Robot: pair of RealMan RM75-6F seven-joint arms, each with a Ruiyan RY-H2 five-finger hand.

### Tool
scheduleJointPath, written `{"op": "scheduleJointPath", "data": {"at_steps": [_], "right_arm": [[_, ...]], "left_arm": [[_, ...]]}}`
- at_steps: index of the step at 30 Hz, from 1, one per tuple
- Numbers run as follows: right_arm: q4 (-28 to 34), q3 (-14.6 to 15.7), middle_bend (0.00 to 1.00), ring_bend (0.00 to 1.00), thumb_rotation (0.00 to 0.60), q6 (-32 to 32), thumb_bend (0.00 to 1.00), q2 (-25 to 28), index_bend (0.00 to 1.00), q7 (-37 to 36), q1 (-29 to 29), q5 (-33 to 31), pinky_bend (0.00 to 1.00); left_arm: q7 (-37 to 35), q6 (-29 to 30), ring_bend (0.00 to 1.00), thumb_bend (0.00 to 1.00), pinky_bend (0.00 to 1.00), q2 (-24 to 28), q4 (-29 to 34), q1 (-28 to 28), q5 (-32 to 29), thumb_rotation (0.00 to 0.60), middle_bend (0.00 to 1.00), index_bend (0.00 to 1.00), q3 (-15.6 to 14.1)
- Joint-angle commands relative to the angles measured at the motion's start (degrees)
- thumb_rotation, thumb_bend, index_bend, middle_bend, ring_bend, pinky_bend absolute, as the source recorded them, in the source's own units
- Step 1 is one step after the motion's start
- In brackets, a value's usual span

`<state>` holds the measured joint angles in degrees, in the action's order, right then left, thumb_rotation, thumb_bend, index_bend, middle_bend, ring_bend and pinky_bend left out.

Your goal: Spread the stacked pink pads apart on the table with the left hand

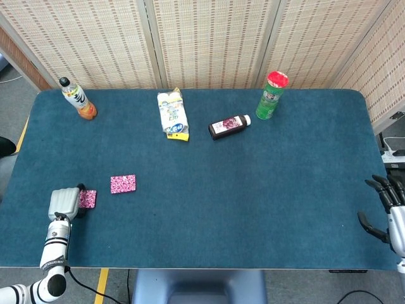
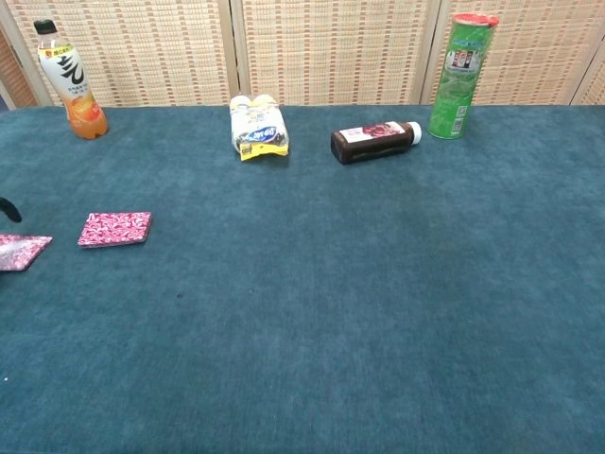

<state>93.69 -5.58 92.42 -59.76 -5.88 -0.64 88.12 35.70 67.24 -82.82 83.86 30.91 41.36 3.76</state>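
Your left hand (image 1: 63,202) is letting go of one pink pad (image 1: 87,199) near the table's (image 1: 253,190) left edge, apart from the other pad (image 1: 123,183). Release too far out and it may slide off the edge. Your right hand (image 1: 387,212) hangs with fingers apart, holding nothing.

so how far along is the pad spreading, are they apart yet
Mostly done: the two pink pads no longer sit stacked. One pink pad lies alone on the table. The other pad sits apart to its left, with the left hand at it; whether it is released is unclear. Left: letting go and withdrawing. The right hand idles at the table's edge.
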Motion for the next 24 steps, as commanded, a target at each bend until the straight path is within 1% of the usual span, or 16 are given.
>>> {"op": "scheduleJointPath", "data": {"at_steps": [1, 3, 5, 11, 13, 19, 24], "right_arm": [[0.0, -0.1, 0.13, 0.07, 0.600, 0.2, 0.27, 0.1, 0.19, -0.2, 0.1, 0.0, 0.28], [-0.1, -0.1, 0.13, 0.07, 0.600, 0.4, 0.27, 0.1, 0.19, -0.4, 0.2, 0.0, 0.28], [-0.1, -0.1, 0.13, 0.07, 0.600, 0.4, 0.27, 0.1, 0.19, -0.4, 0.2, 0.1, 0.28], [-0.1, 0.0, 0.13, 0.07, 0.600, 0.2, 0.27, 0.0, 0.19, -0.3, 0.1, 0.1, 0.28], [-0.1, 0.0, 0.13, 0.07, 0.600, 0.2, 0.27, 0.0, 0.19, -0.2, 0.1, 0.1, 0.28], [0.0, -0.1, 0.13, 0.07, 0.600, 0.0, 0.27, 0.2, 0.19, -0.4, 0.1, -0.1, 0.28], [0.0, -0.2, 0.13, 0.07, 0.600, 0.4, 0.27, 0.4, 0.19, -1.0, 0.2, -0.1, 0.28]], "left_arm": [[0.5, 0.1, 1.00, 0.24, 1.00, 0.0, 0.3, 0.0, 0.1, 0.600, 1.00, 0.11, 0.2], [1.0, 0.1, 1.00, 0.24, 1.00, 0.3, 1.0, -0.1, 0.0, 0.600, 1.00, 0.10, 0.3], [1.0, 0.4, 1.00, 0.25, 1.00, 0.7, 2.2, -0.1, 0.3, 0.600, 1.00, 0.12, 0.7], [0.9, 2.8, 1.00, 0.24, 1.00, 0.1, 5.0, 0.8, 3.2, 0.600, 1.00, 0.26, 3.0], [1.5, 2.9, 1.00, 0.24, 1.00, -0.5, 5.8, 1.5, 3.1, 0.600, 1.00, 0.28, 3.9], [5.3, 2.2, 1.00, 0.24, 1.00, -3.7, 7.4, 4.6, 0.9, 0.600, 1.00, 0.28, 6.2], [8.2, 1.6, 1.00, 0.24, 1.00, -5.8, 6.7, 6.5, -1.8, 0.600, 1.00, 0.28, 7.0]]}}
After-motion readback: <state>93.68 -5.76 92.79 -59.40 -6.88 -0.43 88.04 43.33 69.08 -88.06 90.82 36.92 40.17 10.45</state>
